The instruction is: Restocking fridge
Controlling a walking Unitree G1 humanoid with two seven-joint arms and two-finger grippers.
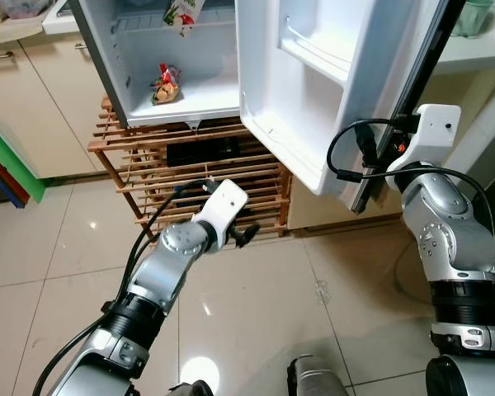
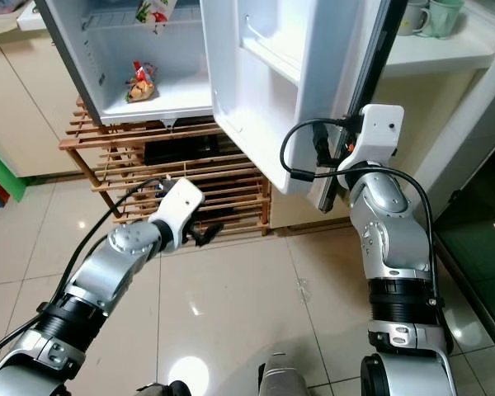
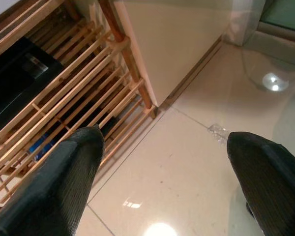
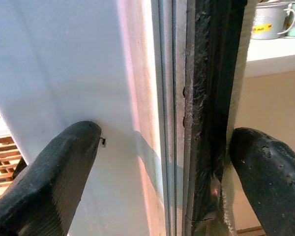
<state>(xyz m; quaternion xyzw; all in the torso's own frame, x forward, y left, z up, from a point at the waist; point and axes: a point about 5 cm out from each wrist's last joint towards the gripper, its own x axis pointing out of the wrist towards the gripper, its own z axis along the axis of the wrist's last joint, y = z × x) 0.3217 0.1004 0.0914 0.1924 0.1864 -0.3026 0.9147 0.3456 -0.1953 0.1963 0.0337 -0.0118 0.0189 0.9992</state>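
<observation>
While my right gripper [image 4: 162, 182] straddles the fridge door [image 1: 313, 91] edge, fingers wide and not clamped, I judge it stiff, swinging heavily; grip the rim. Left gripper [image 3: 162, 187] gapes empty over the floor [image 3: 187, 162]

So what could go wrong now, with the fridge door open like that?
The right gripper has its open fingers on either side of the fridge door edge, not clamped, so the door might slip free or swing. The door hangs out over the wooden rack; pushed carelessly, it could knock it. The snack packet sits near the front of the fridge floor and might tumble out if the fridge shakes. The left gripper is open and holds nothing.
</observation>
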